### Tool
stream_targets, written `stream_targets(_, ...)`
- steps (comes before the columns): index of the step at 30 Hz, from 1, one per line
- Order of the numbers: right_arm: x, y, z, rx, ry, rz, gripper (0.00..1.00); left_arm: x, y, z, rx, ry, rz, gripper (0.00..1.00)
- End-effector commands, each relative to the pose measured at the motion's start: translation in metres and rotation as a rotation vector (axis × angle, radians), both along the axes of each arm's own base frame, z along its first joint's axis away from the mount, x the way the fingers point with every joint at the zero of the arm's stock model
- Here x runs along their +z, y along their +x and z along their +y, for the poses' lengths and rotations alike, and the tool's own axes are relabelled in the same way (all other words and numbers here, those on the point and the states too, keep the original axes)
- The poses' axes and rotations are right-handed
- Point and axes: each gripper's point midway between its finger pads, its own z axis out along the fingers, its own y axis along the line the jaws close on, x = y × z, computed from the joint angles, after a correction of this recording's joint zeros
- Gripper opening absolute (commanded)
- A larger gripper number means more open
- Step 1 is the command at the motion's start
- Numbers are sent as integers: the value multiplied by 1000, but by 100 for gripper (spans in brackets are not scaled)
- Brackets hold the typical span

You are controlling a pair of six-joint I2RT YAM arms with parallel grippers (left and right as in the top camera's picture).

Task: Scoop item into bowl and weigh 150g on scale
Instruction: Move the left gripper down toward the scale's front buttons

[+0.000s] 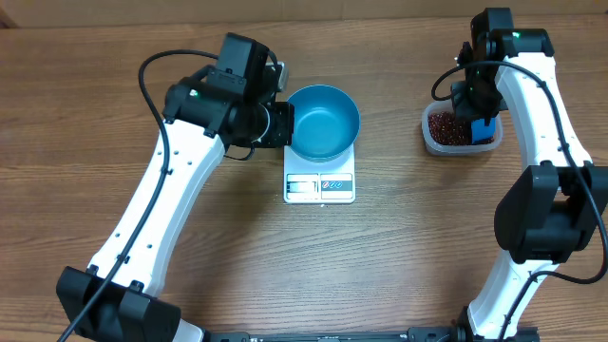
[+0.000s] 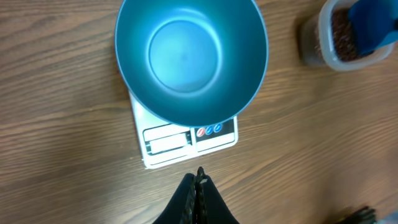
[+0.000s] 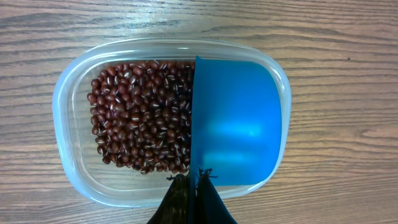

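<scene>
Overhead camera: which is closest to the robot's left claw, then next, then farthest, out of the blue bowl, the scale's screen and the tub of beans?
1. Blue bowl: right beside the left claw, sitting on the scale.
2. Scale's screen: a bit farther, on the scale's front edge below the bowl.
3. Tub of beans: farthest, across the table under the right arm.

My blue scoop (image 3: 236, 121) covers right half of beans (image 3: 140, 115) in tub (image 3: 65, 106). Scale (image 2: 186, 140) mostly under bowl (image 2: 189, 59); display markings unreadable.
</scene>
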Motion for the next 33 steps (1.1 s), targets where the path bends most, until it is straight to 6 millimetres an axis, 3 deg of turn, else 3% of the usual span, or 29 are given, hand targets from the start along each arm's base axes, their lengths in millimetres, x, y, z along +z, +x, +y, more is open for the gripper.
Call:
stream_targets(1, -6, 5, -6, -17, -6, -11, 4, -8, -9, -1, -98, 88, -24, 4)
stream_targets(10, -6, 5, -6, -17, -5, -11, 4, -73, -37, -13, -181, 180, 44, 4)
stream_targets(13, -6, 5, -6, -17, -5, -12, 15, -88, -41, -28, -324, 205, -23, 4)
stream_targets(21, -6, 5, -6, -17, -6, -10, 16, -97, -33, -50, -371, 344, -195, 4)
stream_targets(33, -7, 4, -6, -17, -5, -9, 16, -126, -34, -64, -389, 349, -172, 4)
